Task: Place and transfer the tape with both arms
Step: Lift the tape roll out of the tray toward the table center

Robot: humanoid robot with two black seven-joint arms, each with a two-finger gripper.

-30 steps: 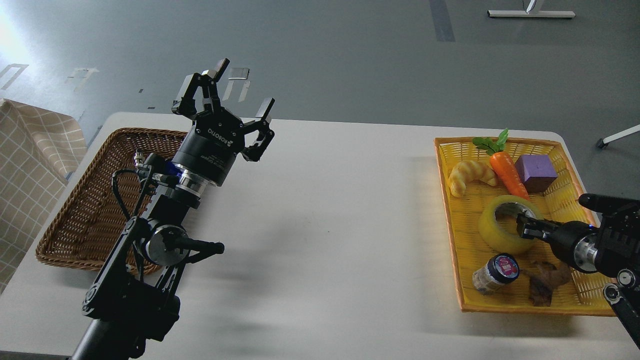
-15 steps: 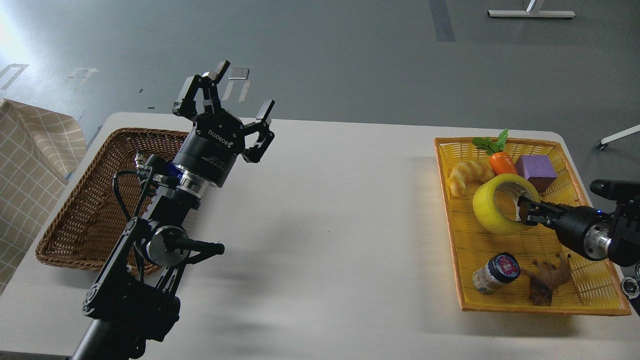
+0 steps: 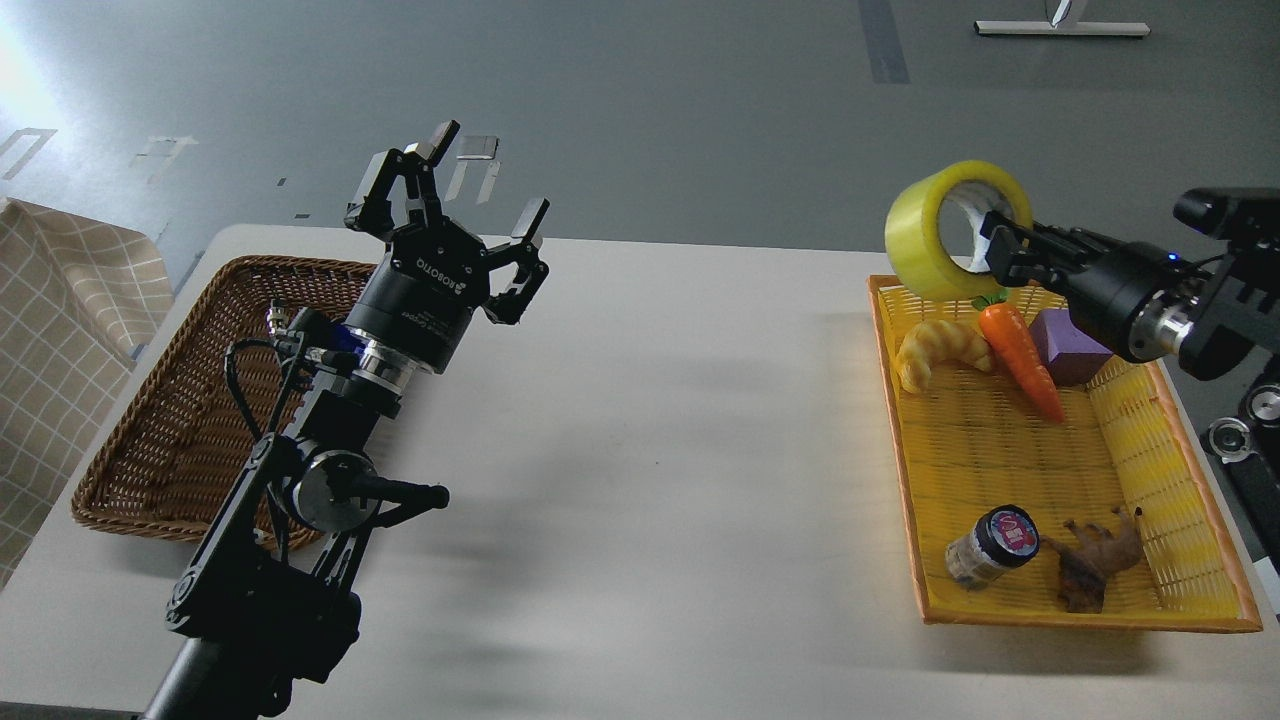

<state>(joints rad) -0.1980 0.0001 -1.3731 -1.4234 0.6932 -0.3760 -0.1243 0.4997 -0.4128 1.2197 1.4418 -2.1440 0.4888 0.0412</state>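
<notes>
The yellow tape roll with a pale inner core hangs in the air above the far edge of the yellow tray. My right gripper is shut on its right wall, with fingers reaching into the core. My left gripper is open and empty, fingers spread and pointing up, raised above the right rim of the brown wicker basket at the table's left.
The yellow tray holds a croissant, a carrot, a purple cube, a small jar with a dark lid and a brown piece. A checked cloth lies at far left. The white table spans between basket and tray.
My right gripper has lifted the tape roll out of the yellow tray, up and slightly left, to well above the tray's far edge. The left arm has not moved.
</notes>
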